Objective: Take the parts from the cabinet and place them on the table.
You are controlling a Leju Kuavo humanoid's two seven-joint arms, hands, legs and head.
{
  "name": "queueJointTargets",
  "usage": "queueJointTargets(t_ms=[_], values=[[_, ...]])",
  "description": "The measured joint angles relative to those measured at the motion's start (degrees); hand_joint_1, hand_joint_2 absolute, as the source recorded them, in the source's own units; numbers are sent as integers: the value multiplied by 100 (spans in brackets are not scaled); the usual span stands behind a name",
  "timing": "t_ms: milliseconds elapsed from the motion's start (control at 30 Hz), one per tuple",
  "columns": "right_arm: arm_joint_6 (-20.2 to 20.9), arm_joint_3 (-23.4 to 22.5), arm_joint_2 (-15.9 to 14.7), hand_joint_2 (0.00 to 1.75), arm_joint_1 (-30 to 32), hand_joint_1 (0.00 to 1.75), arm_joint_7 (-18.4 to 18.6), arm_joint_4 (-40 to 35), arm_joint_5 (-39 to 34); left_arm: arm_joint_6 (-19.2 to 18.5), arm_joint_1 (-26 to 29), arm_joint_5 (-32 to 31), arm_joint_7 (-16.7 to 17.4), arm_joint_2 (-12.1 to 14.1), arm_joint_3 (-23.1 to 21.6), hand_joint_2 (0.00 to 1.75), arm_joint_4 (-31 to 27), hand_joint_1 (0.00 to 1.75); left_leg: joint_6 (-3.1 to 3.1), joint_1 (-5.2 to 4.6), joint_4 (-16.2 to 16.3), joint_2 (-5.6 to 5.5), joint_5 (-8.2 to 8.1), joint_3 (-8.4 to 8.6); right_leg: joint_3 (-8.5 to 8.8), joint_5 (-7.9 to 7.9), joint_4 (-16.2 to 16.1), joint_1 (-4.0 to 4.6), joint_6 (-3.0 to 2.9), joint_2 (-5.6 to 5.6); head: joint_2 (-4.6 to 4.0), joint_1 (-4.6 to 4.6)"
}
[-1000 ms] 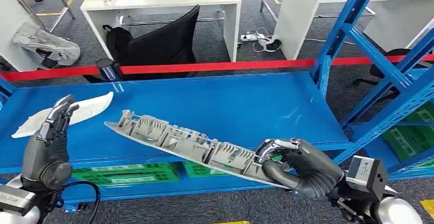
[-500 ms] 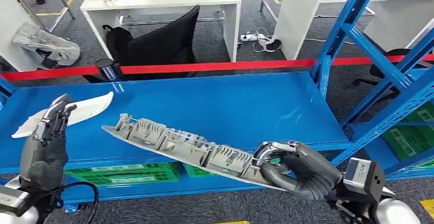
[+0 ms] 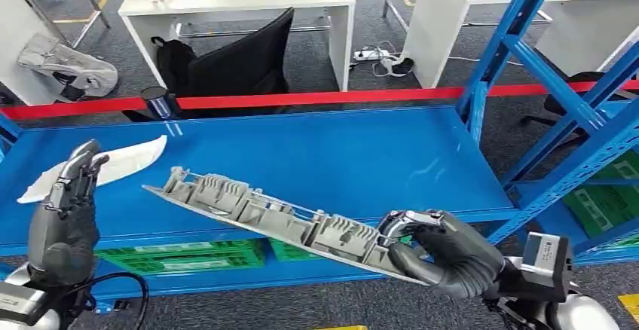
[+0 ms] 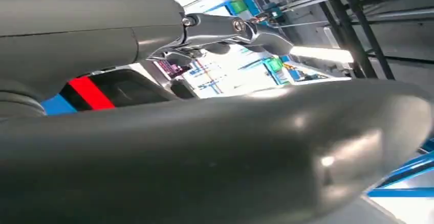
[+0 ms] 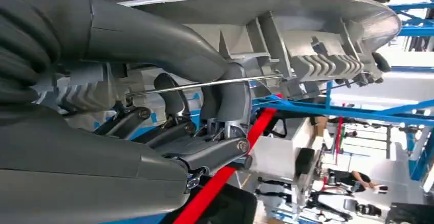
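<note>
right hand [image 3: 444, 253] holds the grey part [image 3: 264, 213] (ribbed side up).

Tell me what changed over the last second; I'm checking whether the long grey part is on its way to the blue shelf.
The long grey part, gripped at one end by the right robot hand, swung its free end slightly further left over the blue shelf. The left robot hand stayed raised and holds nothing. The white part lies where it was.
</note>
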Motion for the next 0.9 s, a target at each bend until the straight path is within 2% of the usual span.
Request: queueJointTargets(t_ms=[133,300,467,600,900], values=[[0,0,0,175,18,175,2,-2,15,109,4,-31,22,-20,-2,0,-7,0,0,0,0,0,0,-1,0,0,0,0,0,0,0,0],[0,0,0,175,-3,175,2,0,26,183,26,-2,214,-68,-9,0,-70,0,0,0,0,0,0,-4,1,0,0,0,0,0,0,0],[-28,2,0,175,-40,175,-20,0,66,149,79,238,135,-77,-9,0,-175,0,0,0,0,0,0,-2,1,0,0,0,0,0,0,0],[-28,4,-4,175,-84,175,-94,7,59,-371,140,562,-17,-35,-20,0,-234,0,0,0,0,0,0,-3,1,0,0,0,0,0,0,0],[-28,4,-4,175,-77,175,-120,24,70,-676,229,400,-41,6,-107,0,-295,0,0,0,1,0,0,-3,1,0,-1,0,0,0,0,0]])
